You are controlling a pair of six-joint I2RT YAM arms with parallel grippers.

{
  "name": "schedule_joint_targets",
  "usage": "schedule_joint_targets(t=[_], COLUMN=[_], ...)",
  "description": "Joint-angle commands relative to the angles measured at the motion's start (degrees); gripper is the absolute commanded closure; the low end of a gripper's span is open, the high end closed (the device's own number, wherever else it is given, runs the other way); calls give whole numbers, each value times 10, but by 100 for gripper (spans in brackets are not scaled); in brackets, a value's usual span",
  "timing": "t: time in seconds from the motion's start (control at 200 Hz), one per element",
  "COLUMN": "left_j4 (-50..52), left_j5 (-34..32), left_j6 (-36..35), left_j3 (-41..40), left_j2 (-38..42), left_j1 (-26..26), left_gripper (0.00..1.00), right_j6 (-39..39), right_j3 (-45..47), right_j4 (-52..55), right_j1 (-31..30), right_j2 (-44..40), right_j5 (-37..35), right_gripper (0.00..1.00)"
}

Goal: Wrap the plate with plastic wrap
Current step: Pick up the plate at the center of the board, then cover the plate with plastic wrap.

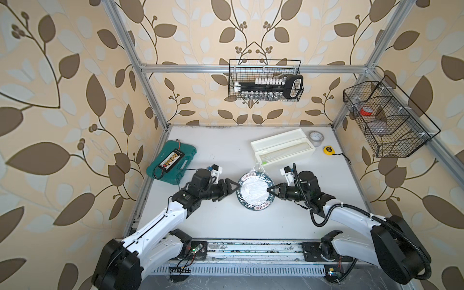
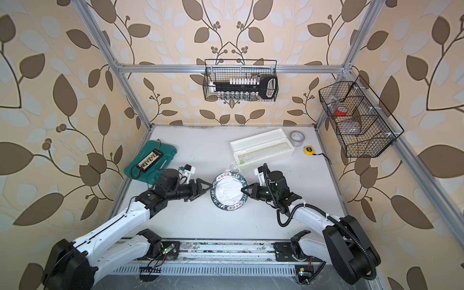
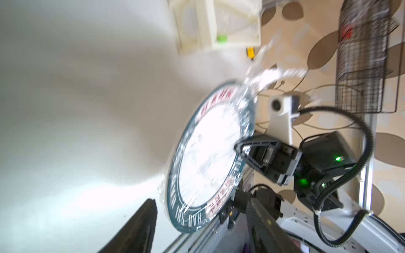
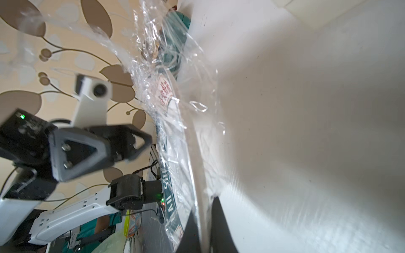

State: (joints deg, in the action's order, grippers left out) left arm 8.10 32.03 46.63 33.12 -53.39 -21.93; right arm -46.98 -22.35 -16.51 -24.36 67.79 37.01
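right gripper (image 1: 269, 190): pinching plate (image 1: 252, 192) rim, 3 o'clock, likely anchoring | left gripper (image 1: 233, 188): spread, clear at 9 | wrap (image 1: 259, 167) tail loose, 12

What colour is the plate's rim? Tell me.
The plate rim: dark green, white lettering; left wrist view.

I see a white tabletop (image 1: 226, 221) and five things: the plate (image 1: 251, 206) held above mid-table, a white dispenser box (image 1: 282, 145) behind it, a grey tape roll (image 1: 316, 138) and yellow tape measure (image 1: 328, 150) far right — and a green case (image 1: 175, 160) at the left edge.
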Motion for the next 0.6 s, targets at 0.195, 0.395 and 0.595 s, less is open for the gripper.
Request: schedule_joint_targets(t=[0.195, 0.395, 0.595], left_j4=[112, 152, 188], left_j5=[141, 148, 118], left_j6=[-199, -259, -315], left_j3=[221, 273, 289], left_j2=[-168, -224, -235], left_j1=[40, -11, -46], left_gripper=[16, 17, 17], right_j6=[73, 67, 63], right_j3=[-40, -52, -59], right_j4=[97, 104, 104], right_j1=[-6, -7, -8], right_j2=[-38, -32, -25], right_j5=[106, 121, 133], right_gripper=[100, 100, 100])
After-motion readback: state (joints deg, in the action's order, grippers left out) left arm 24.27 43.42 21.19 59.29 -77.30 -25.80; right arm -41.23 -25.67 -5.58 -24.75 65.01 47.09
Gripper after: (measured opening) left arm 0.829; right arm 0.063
